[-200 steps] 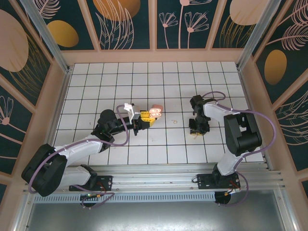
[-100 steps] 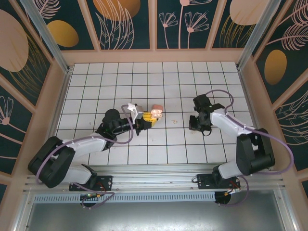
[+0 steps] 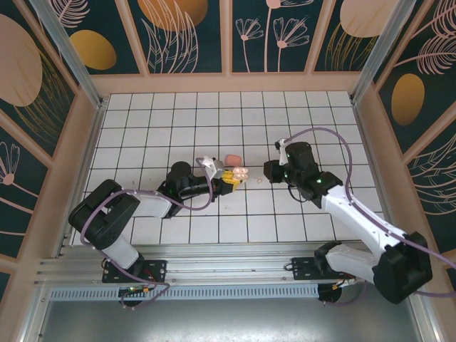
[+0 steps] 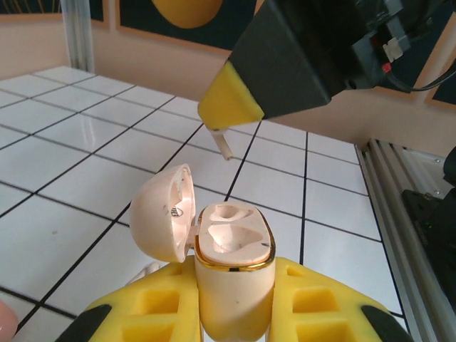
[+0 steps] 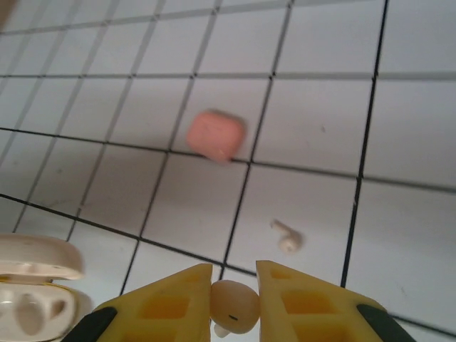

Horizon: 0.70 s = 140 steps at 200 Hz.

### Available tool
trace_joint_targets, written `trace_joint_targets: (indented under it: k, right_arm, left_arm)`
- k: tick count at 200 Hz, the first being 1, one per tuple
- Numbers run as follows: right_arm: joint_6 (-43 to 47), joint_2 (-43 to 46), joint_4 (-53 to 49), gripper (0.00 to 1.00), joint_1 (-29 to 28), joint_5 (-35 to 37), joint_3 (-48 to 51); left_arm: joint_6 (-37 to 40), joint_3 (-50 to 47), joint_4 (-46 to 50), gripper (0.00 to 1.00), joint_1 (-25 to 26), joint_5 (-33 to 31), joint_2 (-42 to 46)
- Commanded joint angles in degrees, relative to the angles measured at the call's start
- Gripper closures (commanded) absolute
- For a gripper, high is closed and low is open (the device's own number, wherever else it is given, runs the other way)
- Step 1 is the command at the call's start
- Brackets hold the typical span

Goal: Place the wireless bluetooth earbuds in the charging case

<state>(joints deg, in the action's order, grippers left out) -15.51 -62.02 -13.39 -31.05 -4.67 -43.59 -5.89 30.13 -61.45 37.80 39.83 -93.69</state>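
Our left gripper (image 4: 235, 296) is closed tight on the charging case (image 4: 234, 246) and holds it upright. The lid is flipped open to one side, and we can see both little wells inside, pale and bare. Our right gripper (image 5: 234, 274) pinches one earbud (image 5: 234, 308) between its yellow fingers, close to the open case. A second earbud (image 5: 286, 236) lies on the white tiled table (image 3: 178, 114). A pink block (image 5: 216, 135) sits on the tiles near it, not touching.
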Motion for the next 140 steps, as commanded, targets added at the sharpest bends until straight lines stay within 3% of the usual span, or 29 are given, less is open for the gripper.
trace_joint_targets:
  k: [1, 52, 140]
  right_arm:
    - [4.35, 4.47, 9.55, 0.79, -2.76, 2.17, 2.69]
    - [8.09, 11.34, 15.71, 0.80, -7.27, -0.32, 7.64]
    - [11.06, 13.97, 16.99, 0.80, -12.44, 1.98, 7.31]
  left_arm:
    - [1.55, 0.57, -8.19, 0.88, 0.41, 2.98, -1.60]
    - [1.94, -0.57, -20.04, 0.89, 1.12, 3.69, -4.15]
    - [6.15, 0.90, -16.38, 0.89, 2.30, 3.72, -4.84]
